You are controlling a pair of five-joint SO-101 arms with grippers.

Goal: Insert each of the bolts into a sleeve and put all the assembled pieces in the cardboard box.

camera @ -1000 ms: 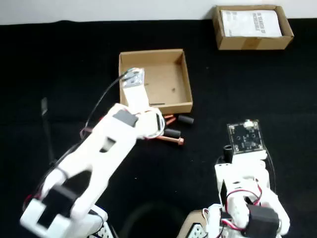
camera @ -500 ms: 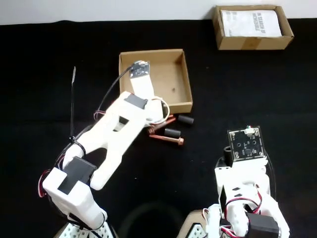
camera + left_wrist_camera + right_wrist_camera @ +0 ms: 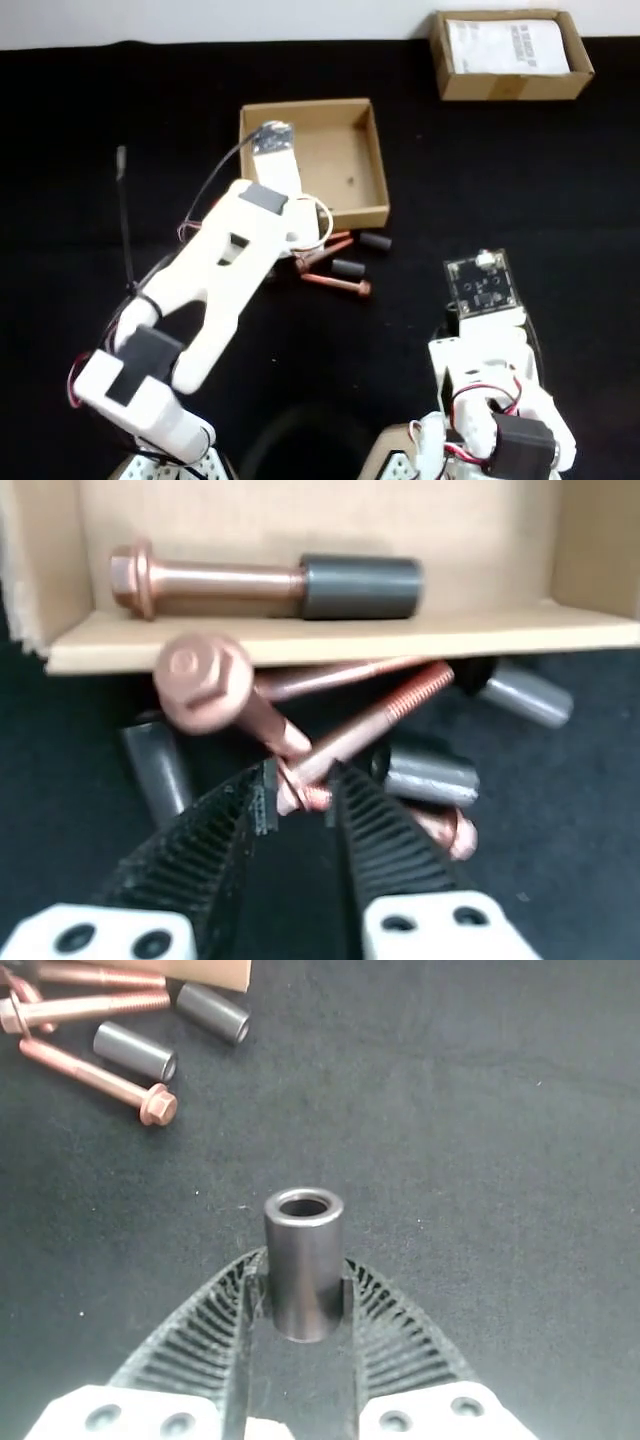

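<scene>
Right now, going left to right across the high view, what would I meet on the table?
In order: white left arm → short dark metal sleeve by the open cardboard box corner → white right arm.

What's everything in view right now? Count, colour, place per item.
Open brown cardboard box: 1, mid-table.
Assembled copper-coloured bolt in dark grey metal sleeve: 1, inside that box.
Loose copper-coloured bolts: at least 3, piled before that box.
Loose dark grey cylindrical sleeves: 3, in that pile.
Second brown cardboard box: 1, far corner, holding a white printed sheet.
Black table cover: 1, under everything.
Left gripper: black jaws, partly open just over the piled bolts.
Right gripper: black jaws, shut on a fourth sleeve.
</scene>
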